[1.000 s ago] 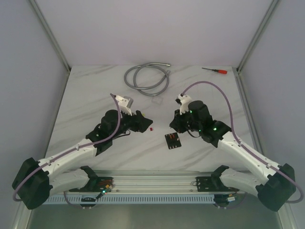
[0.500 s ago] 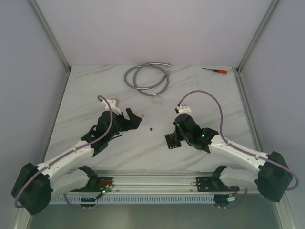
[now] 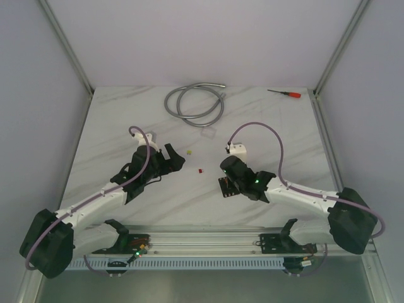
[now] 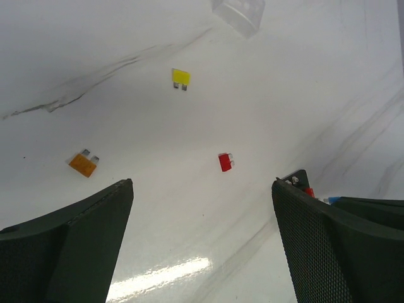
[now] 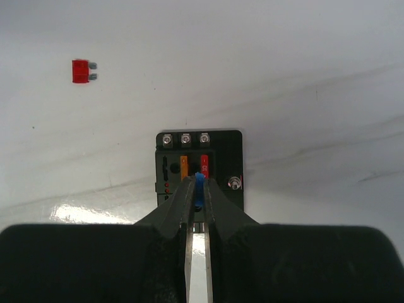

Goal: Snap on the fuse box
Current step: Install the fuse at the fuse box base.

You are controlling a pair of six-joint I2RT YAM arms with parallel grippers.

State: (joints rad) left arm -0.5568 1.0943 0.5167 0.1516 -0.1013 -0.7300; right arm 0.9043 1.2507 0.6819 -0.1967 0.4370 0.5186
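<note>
Bright, soft, even light; glare patch on table (image 4: 158, 278).

This is looking like a robot lab booth: a left arm (image 3: 95, 201) and a right arm (image 3: 303, 194) are sitting on a metal rail (image 3: 208, 240) by a marbled table (image 3: 113, 126), and plain walls (image 3: 202, 38) with aluminium posts (image 3: 66, 44) are enclosing it.
</note>
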